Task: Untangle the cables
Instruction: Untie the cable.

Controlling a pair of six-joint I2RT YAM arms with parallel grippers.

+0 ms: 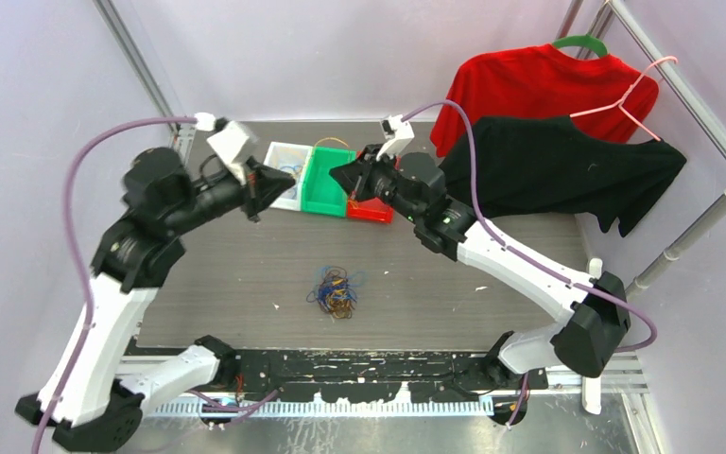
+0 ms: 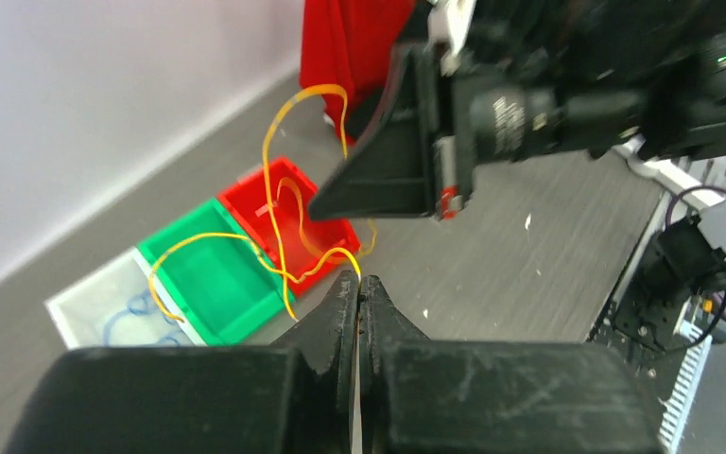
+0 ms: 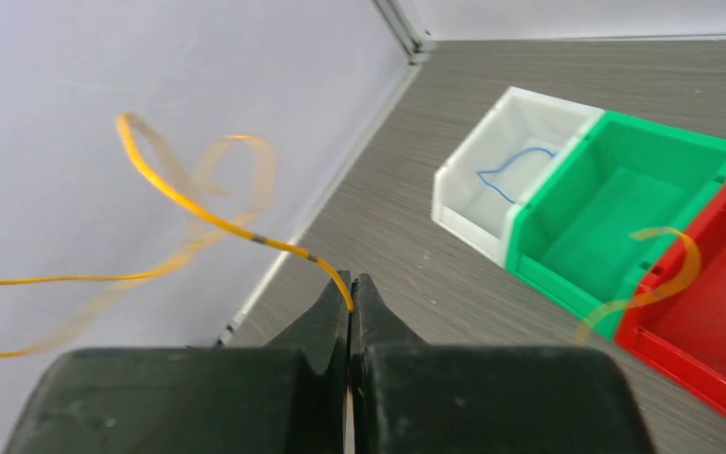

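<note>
**A:** Where is the yellow cable (image 2: 279, 203) just now?

**B:** In the air over the bins, upper middle of the top view. The right gripper (image 3: 350, 287) is clamped on it, and the wire comes straight out from between its closed tips. The left gripper (image 2: 357, 282) is clenched too, and the cable appears to run into its tips.

**A:** And the others?

**B:** The clump of cables (image 1: 336, 289) lies on the table (image 1: 492, 284) at centre frame, well apart from both grippers. A blue cable (image 3: 509, 170) sits in the white bin (image 3: 468, 203).

**A:** What could go wrong?

**B:** Slack loops hang between the two pinches, over the green bin (image 2: 175, 232) and the red bin (image 2: 255, 189). If the arms pull apart quickly, a loop could cinch into a knot. It could also hook a bin's rim and drag the bin along. The wire is very thin, so it might slide out of either pinch and drop into the wrong bin or beside them.

**A:** So, gently?

**B:** I'd say so: ease it apart slowly, and keep the loops clear of the rims.
</note>
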